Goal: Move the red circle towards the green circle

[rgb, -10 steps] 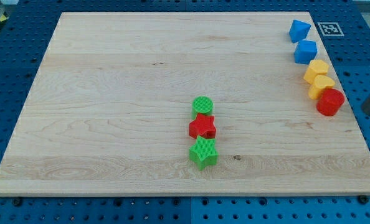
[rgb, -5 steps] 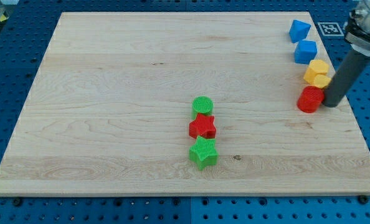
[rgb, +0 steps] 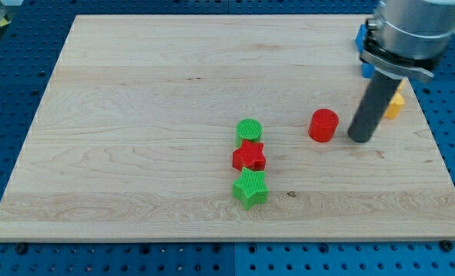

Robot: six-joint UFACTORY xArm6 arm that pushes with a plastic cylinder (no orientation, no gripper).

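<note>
Landmark: green circle, near board centre
Red circle: to the view's right of green circle, apart from it
My tip: bare rod, nothing to clench; just beyond red circle on its far side from green circle, narrow gap
Red star: touching green circle, on the side toward the view's bottom
Risk: off-centre push could roll red circle off line, into red star

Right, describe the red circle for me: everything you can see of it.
The red circle is a short, squat cylinder in plain red, with a flat round top and a darker side wall. It looks like plastic. It stands upright on the wooden board, right of centre in the view. Nothing touches it: my tip is close on its right with a sliver of board between, and the green circle sits well off to its left at about the same height.
</note>
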